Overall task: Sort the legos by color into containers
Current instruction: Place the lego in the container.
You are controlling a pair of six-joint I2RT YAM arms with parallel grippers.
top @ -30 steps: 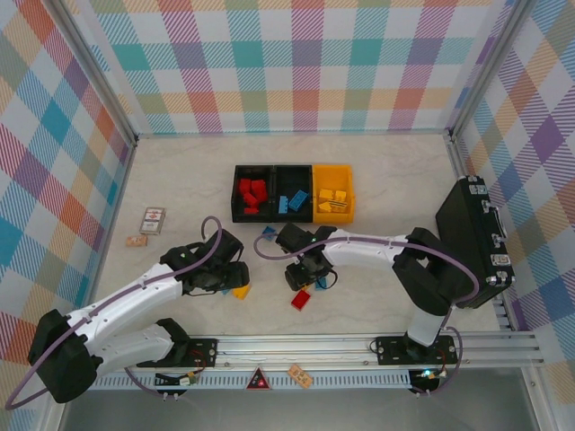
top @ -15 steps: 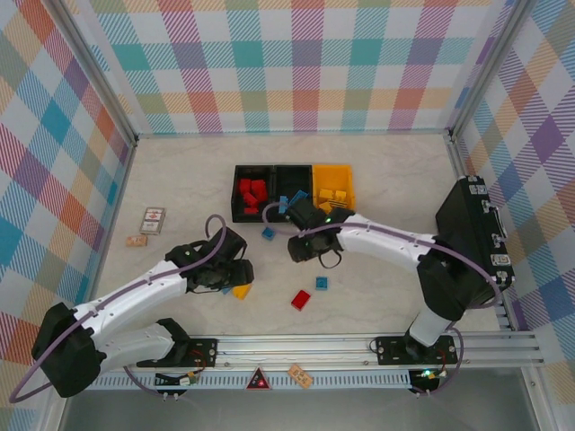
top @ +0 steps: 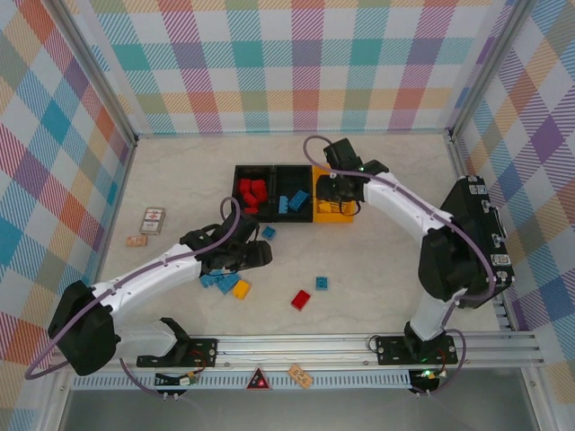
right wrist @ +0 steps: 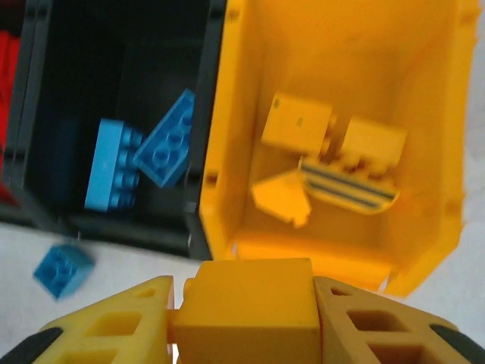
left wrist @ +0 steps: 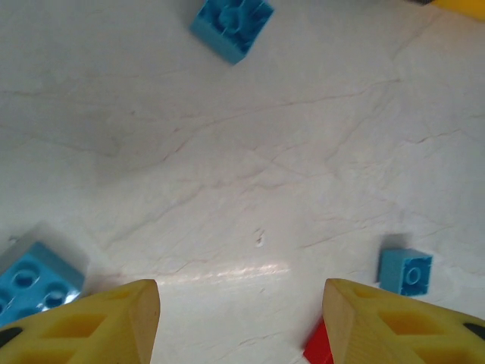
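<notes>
- Above the yellow bin [right wrist: 250, 91], near its front wall: holding one yellow brick [right wrist: 244, 303] in the right end effector [top: 336, 190]. Clamped on it from both sides, pads flat against its faces.
- Step in hand?
- Judged as the drop: brick carried to the matching colour, not yet released.
- Next move?
- Probably calls for a slight reach further in, over the yellow pieces [right wrist: 333, 144] lying inside, then parting the jaws. Could bounce out onto the tabletop [left wrist: 250, 152] if let go too close to the wall.
- And on the left?
- Hovering low over the tabletop with the left end effector [left wrist: 242, 322]. Jaws apart, gripping nothing, touching nothing. Flanked by a blue brick ahead [left wrist: 231, 23], a small blue brick [left wrist: 405, 271] beside one finger and a pale blue brick [left wrist: 34, 277] beside the other.
- Likely target there?
- Hard to say which. Any of the three belongs in the middle black bin [right wrist: 45, 91], going by the blue pair [right wrist: 136, 159] inside it.
- Remaining?
- Also a red brick [top: 301, 299] and a loose yellow brick [top: 241, 288] on the tabletop. Sorting well along, not finished.
</notes>
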